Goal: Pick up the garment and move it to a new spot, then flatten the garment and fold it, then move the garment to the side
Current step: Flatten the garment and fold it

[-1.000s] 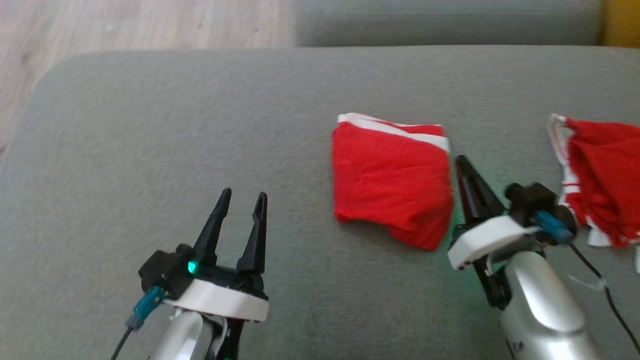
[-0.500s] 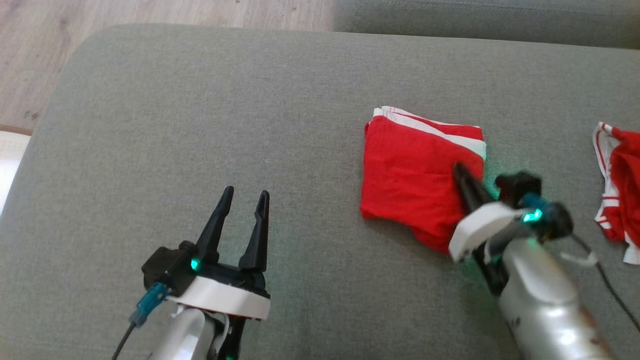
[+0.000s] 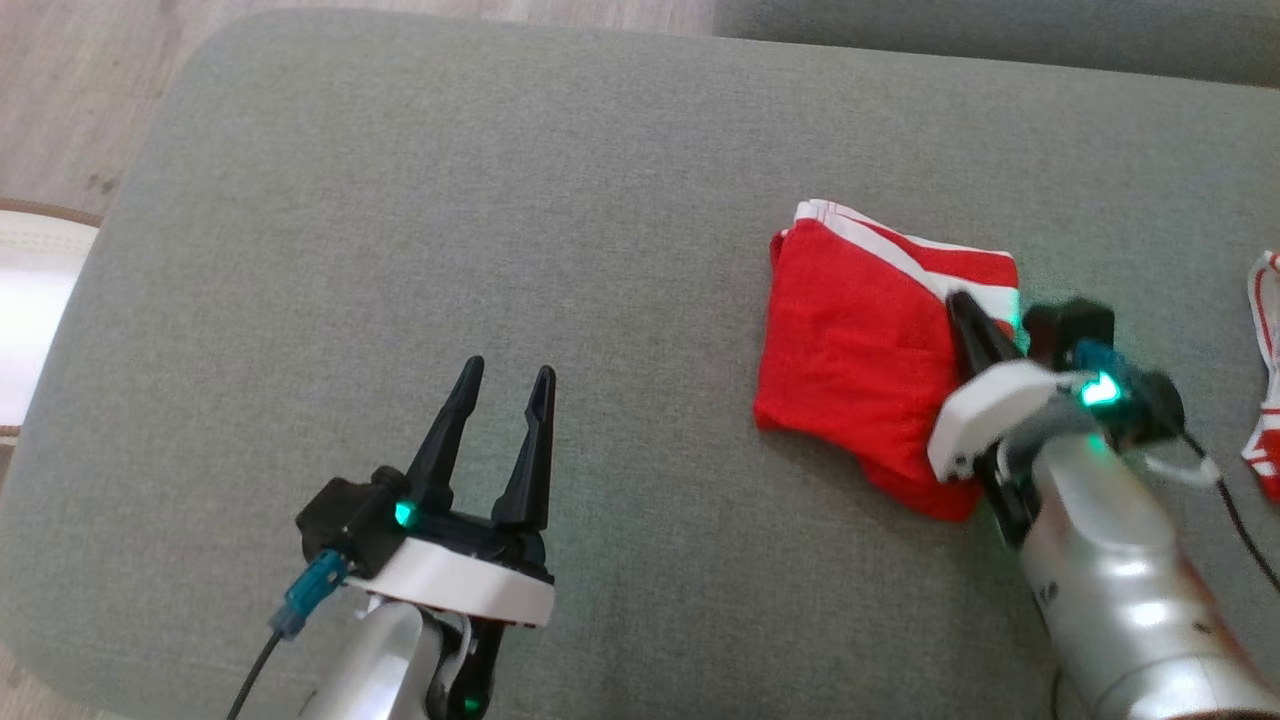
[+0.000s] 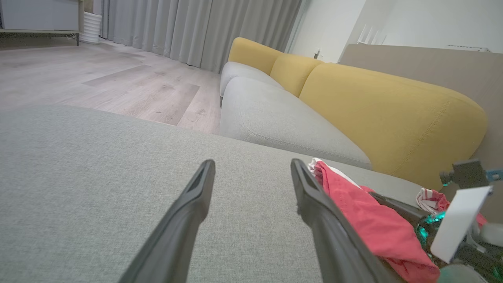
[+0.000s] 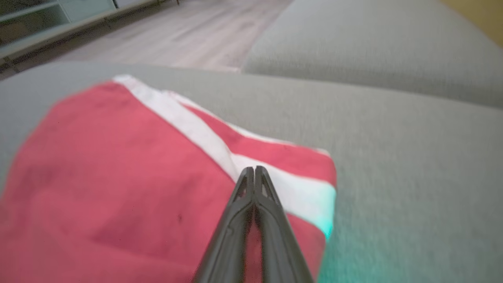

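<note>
The right pincer (image 3: 958,302) has its two long dark fingers pressed flat together with nothing between them, and it lies over the right part of the folded red garment with white bands (image 3: 850,350). In the right wrist view the joined tips (image 5: 254,169) end at the white band near the garment's far right corner (image 5: 118,165); whether they press on the cloth cannot be told. Its silver forearm comes in from the lower right corner of the head view and slants up and to the left, the wrist rolled so the fingers show edge-on. The garment rests on the broad grey fabric sofa cushion (image 3: 500,200), right of its middle. The left pincer (image 3: 508,370) stands wide open and empty, its fingers pointing up the head view over bare cushion, well apart from the garment, its forearm rising from the bottom edge. A crumpled red and white cloth (image 3: 1265,400) lies at the right edge.
</note>
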Robot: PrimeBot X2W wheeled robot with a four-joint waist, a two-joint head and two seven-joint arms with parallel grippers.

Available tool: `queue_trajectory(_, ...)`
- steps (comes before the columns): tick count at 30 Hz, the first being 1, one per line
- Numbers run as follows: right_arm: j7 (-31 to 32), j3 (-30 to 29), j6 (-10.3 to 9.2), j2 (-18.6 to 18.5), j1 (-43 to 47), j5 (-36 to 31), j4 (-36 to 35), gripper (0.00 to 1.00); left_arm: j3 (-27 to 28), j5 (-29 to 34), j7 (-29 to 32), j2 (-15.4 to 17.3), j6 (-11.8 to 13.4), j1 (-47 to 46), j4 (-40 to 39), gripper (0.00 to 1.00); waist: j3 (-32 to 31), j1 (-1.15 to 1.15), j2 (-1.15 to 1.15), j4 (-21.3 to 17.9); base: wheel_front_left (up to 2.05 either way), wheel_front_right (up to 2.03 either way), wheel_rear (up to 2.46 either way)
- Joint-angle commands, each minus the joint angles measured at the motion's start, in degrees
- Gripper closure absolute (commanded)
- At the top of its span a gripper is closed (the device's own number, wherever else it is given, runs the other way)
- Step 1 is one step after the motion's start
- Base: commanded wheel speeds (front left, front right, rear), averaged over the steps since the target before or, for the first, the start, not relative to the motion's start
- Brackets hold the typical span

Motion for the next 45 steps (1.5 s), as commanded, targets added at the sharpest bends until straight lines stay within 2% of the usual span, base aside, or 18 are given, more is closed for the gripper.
queue_trajectory(1,-0.73,2.11,-0.04,0.86,-3.21,0.73,-2.94,1.0,1.68,-0.33,-0.55,0.16,0.09,-2.0,-1.51,0.0,-0.21,-0.01,0.0,0.32,0.0,0.0,0.0)
queue_trajectory(7,-0.77,11.3,-0.04,0.9,-1.23,8.88,-11.27,1.0,0.84,-0.53,-0.55,0.01,0.09,-2.09,-1.35,0.0,-0.57,-0.01,0.0,1.97,0.0,0.0,0.0)
queue_trajectory(10,-0.77,14.84,-0.04,0.91,-0.2,9.96,-10.16,1.0,0.52,-0.67,-0.55,-0.08,0.09,-1.98,-1.43,0.0,-0.39,-0.01,0.0,2.84,0.0,0.0,0.0)
queue_trajectory(13,-0.78,17.05,-0.04,0.91,0.05,9.52,-5.93,1.0,0.41,-0.68,-0.55,-0.14,0.09,-1.84,-1.35,0.0,-0.07,-0.01,0.0,3.56,0.0,0.0,0.0)
queue_trajectory(18,-0.78,19.06,-0.04,0.91,-0.68,11.24,-2.03,1.0,0.96,-0.65,-0.55,-0.06,0.09,-1.63,-1.14,0.0,-0.19,-0.01,0.0,3.7,0.0,0.0,0.0)
queue_trajectory(26,-0.78,17.94,-0.04,0.91,-1.03,13.63,-8.13,1.0,3.22,-0.23,-0.55,0.15,0.09,-0.87,-1.49,0.0,-2.34,-0.01,0.0,0.28,0.0,0.0,0.0)
queue_trajectory(27,-0.78,17.3,-0.04,0.91,-0.85,13.46,-9.47,0.93,3.54,-0.19,-0.55,0.19,0.09,-0.76,-1.63,0.0,-2.76,-0.01,0.0,-0.45,0.0,0.0,0.0)
queue_trajectory(28,-0.78,16.62,-0.04,0.91,-0.54,13.07,-11.05,0.16,3.86,-0.1,-0.55,0.25,0.09,-0.64,-1.78,0.0,-3.22,-0.01,0.0,-1.24,0.0,0.0,0.0)
queue_trajectory(29,-0.78,15.88,-0.04,0.91,-0.04,12.81,-12.69,0.0,4.12,-0.01,-0.55,0.28,0.09,-0.52,-1.95,0.0,-3.68,-0.01,0.0,-2.01,0.0,0.0,0.0)
queue_trajectory(37,-0.78,8.33,-0.04,0.87,7.08,9.06,-24.09,0.0,6.16,0.72,-0.55,0.45,0.09,0.93,-3.96,0.0,-7.15,-0.01,0.0,-8.48,0.0,0.0,0.0)
queue_trajectory(45,-0.79,0.66,-0.04,0.88,18.36,5.97,-32.85,0.0,7.31,1.58,-0.55,0.39,0.09,2.85,-4.08,0.0,-9.28,-0.01,0.0,-13.53,0.0,0.0,0.0)
